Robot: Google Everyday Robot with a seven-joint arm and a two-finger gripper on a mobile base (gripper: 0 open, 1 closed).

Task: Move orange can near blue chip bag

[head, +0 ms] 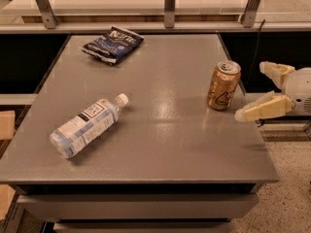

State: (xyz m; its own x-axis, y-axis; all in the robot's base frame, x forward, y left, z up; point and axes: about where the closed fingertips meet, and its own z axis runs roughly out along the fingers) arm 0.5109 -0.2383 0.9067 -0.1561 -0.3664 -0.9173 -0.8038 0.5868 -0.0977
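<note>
The orange can (224, 85) stands upright near the table's edge, right in front of the gripper (251, 91), just beyond its fingertips and not touching them. The gripper hangs off the side of the table (165, 72) at about the can's height. Its two pale fingers (267, 109) are spread wide apart and hold nothing. That spread and level make sense to me: the opening is wider than the can, so the fingers could slide to either side of it for a grasp around its middle. The lower finger's tip sits close to the can's base, though I can't quite tell whether it is over the table edge or just outside it.

The blue chip bag (112, 43) lies flat, well away from the gripper, across the table past the can and toward the far corner. The tabletop between can and bag looks bare, so a carry that way should meet nothing. A clear water bottle (87, 126) lies on its side, also far from the hand and off that line. It would matter only if the arm swung wide. A metal railing (169, 6) runs behind the table's far edge, just past the bag, so there is little room to overshoot.
</note>
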